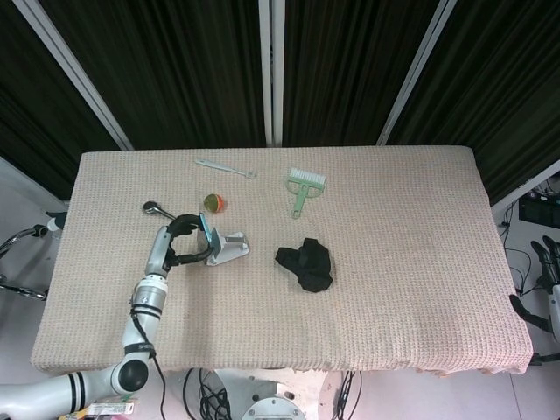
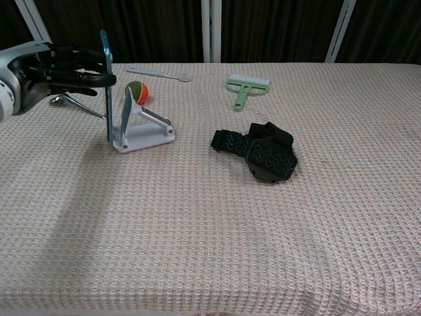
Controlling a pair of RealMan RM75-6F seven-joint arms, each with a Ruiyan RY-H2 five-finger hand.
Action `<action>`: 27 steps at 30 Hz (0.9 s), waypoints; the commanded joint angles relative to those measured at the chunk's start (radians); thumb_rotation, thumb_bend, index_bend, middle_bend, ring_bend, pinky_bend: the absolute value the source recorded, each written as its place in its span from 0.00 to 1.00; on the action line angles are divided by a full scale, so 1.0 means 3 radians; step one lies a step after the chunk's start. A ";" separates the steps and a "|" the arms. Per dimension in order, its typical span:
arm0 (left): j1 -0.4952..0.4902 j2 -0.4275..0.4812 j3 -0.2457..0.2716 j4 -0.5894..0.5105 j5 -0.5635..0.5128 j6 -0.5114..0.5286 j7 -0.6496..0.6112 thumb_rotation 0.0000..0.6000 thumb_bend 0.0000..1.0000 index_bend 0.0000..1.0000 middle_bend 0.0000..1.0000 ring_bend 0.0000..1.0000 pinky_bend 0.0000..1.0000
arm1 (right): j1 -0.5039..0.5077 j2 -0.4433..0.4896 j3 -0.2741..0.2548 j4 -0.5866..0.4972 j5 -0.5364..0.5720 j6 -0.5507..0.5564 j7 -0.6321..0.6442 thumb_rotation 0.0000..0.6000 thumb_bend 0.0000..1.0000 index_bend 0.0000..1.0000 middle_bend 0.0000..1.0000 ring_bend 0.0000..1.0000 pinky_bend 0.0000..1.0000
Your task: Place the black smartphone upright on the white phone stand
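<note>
The left hand (image 2: 56, 69) holds the black smartphone (image 2: 105, 82) upright, fingers clamped on its upper part, its lower edge just beside the white phone stand (image 2: 141, 128) on the tabletop (image 2: 210, 224). Risk: the edge may miss the stand's lip, or nudge the light stand, and the phone could topple. The right hand (image 1: 549, 273) hangs off the tabletop; its fingers are open.

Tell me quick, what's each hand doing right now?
Left hand: holding the black smartphone upright.
Right hand: only partly visible at the frame edge; open and not moving.
</note>
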 commanded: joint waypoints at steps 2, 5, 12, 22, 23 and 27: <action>-0.0036 -0.0053 -0.0064 0.0026 -0.0071 -0.0025 0.0030 1.00 0.46 0.57 0.59 0.28 0.25 | 0.0004 0.0003 -0.0001 -0.0002 -0.0005 -0.0007 -0.0002 1.00 0.17 0.00 0.00 0.00 0.00; -0.0062 -0.0096 -0.0098 0.0049 -0.0135 -0.0043 0.0065 1.00 0.46 0.57 0.59 0.28 0.25 | 0.0003 0.0004 -0.0003 0.0003 -0.0013 0.0001 -0.0001 1.00 0.17 0.00 0.00 0.00 0.00; -0.0094 -0.0195 -0.0125 0.0126 -0.0180 -0.0082 0.0091 1.00 0.46 0.57 0.59 0.28 0.25 | -0.0007 0.0015 -0.0002 0.0013 0.0002 -0.0001 0.0017 1.00 0.17 0.00 0.00 0.00 0.00; -0.0093 -0.0264 -0.0152 0.0231 -0.0148 -0.0115 0.0066 1.00 0.46 0.57 0.59 0.28 0.25 | -0.0014 0.0021 -0.0002 0.0027 0.0020 -0.0016 0.0044 1.00 0.17 0.00 0.00 0.00 0.00; -0.0091 -0.0271 -0.0156 0.0235 -0.0147 -0.0113 0.0066 1.00 0.46 0.57 0.59 0.28 0.25 | -0.0012 0.0020 -0.0002 0.0027 0.0019 -0.0018 0.0044 1.00 0.17 0.00 0.00 0.00 0.00; -0.0093 -0.0297 -0.0161 0.0273 -0.0139 -0.0122 0.0066 1.00 0.46 0.57 0.59 0.28 0.25 | -0.0010 0.0019 -0.0004 0.0023 0.0013 -0.0022 0.0042 1.00 0.17 0.00 0.00 0.00 0.00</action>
